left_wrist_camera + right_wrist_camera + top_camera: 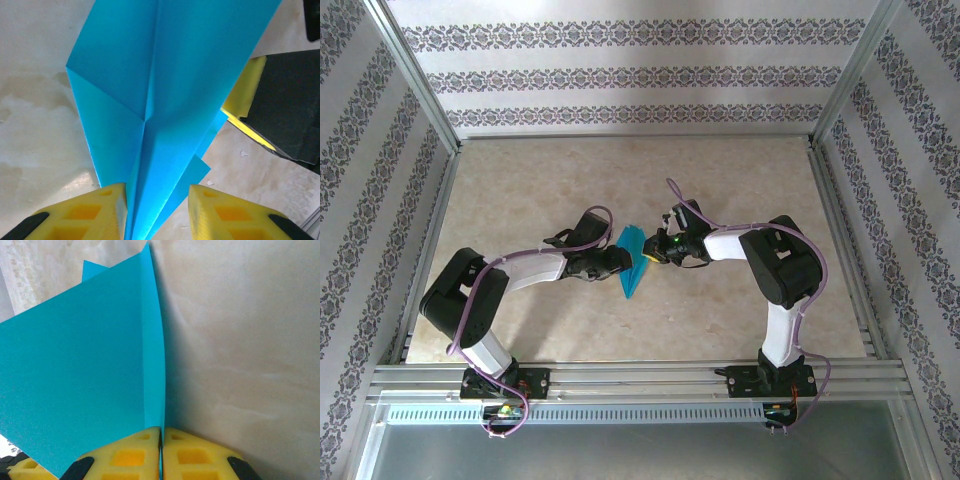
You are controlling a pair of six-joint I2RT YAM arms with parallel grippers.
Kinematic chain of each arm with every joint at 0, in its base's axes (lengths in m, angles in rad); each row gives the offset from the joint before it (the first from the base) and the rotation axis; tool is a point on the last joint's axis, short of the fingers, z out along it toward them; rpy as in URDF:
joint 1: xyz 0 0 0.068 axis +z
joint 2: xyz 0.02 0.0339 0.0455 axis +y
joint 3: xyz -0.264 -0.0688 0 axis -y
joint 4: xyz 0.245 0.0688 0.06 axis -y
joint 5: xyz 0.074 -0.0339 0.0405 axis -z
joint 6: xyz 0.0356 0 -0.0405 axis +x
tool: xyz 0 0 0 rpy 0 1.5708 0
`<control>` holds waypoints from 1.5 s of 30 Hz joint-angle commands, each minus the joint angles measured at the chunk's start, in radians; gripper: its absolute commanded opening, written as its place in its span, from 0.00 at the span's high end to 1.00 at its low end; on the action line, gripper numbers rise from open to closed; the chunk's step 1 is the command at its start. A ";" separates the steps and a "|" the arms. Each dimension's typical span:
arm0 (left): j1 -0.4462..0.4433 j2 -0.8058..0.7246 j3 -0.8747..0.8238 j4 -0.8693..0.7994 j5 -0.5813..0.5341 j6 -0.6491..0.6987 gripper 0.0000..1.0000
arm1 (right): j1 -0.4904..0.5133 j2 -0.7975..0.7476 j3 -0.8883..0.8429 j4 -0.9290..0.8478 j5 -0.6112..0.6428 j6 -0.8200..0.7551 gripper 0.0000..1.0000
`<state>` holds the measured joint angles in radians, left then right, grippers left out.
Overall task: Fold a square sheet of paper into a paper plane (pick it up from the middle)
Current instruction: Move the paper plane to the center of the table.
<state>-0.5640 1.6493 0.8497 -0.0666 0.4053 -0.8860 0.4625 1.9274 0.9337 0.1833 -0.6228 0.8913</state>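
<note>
Two grippers meet at mid-table, with the paper plane (633, 262) between them. From above, the left gripper (618, 262) stands on the plane's left side and the right gripper (652, 256) on its right. The teal paper runs near to far, its pointed end toward the near edge of the table (740, 180).

Right gripper: clamped on the paper plane. In the right wrist view its two yellow pads are pressed together at the fingertips (161, 430), with only a thin blue edge of the paper plane (75, 375) caught in the seam. From there the sheet stands up and fans out to the left.

Left gripper: jaws partly apart, straddling the paper. In the left wrist view the narrow end of the paper plane (165, 75) passes down through the left gripper (156, 189). The left-hand pad lies at the paper's edge, though actual contact cannot be confirmed. The right-hand pad stands clear, with bare table showing in the gap.

View differences: the left wrist view alone shows the centre crease, the diagonal fold lines and the layered lower flaps. It also shows the right gripper's fingers (248, 80) at the plane's right edge. The overhead view alone gives the whole outline and both arms.
</note>
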 commanded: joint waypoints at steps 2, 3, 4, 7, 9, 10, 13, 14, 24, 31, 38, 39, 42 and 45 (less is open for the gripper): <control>-0.019 0.031 0.027 0.040 0.042 0.012 0.63 | 0.003 0.015 0.016 -0.014 -0.022 -0.014 0.89; -0.023 0.036 0.030 0.040 0.044 0.017 0.62 | 0.004 0.015 0.017 -0.013 -0.023 -0.015 0.89; -0.029 0.042 0.037 0.035 0.045 0.026 0.61 | 0.004 0.016 0.015 -0.013 -0.023 -0.015 0.89; -0.048 0.061 0.070 -0.020 0.024 0.063 0.58 | 0.005 0.018 0.016 -0.014 -0.025 -0.015 0.89; -0.060 0.076 0.101 -0.080 -0.008 0.088 0.57 | 0.004 0.019 0.016 -0.013 -0.023 -0.015 0.89; -0.065 0.083 0.116 -0.106 -0.024 0.103 0.56 | 0.004 0.019 0.016 -0.013 -0.024 -0.014 0.89; -0.082 0.104 0.154 -0.169 -0.066 0.134 0.55 | 0.004 0.019 0.014 -0.013 -0.023 -0.014 0.89; -0.086 0.115 0.167 -0.188 -0.076 0.139 0.55 | 0.004 0.019 0.014 -0.013 -0.023 -0.013 0.89; -0.121 0.179 0.275 -0.351 -0.179 0.199 0.55 | 0.004 0.022 0.014 -0.013 -0.025 -0.012 0.89; -0.131 0.189 0.302 -0.388 -0.217 0.208 0.59 | 0.004 0.021 0.014 -0.013 -0.024 -0.012 0.89; -0.131 0.192 0.314 -0.409 -0.247 0.197 0.71 | 0.004 0.022 0.013 -0.013 -0.024 -0.013 0.89; -0.131 0.196 0.317 -0.412 -0.247 0.197 0.72 | 0.003 0.022 0.013 -0.013 -0.024 -0.012 0.89; -0.131 0.208 0.325 -0.417 -0.236 0.191 0.75 | 0.004 0.019 0.014 -0.013 -0.025 -0.014 0.88; -0.131 0.221 0.334 -0.425 -0.226 0.187 0.76 | 0.004 0.014 0.017 -0.013 -0.026 -0.010 0.87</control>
<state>-0.6815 1.8511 1.1557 -0.4404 0.1822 -0.6991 0.4625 1.9278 0.9337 0.1833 -0.6304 0.8913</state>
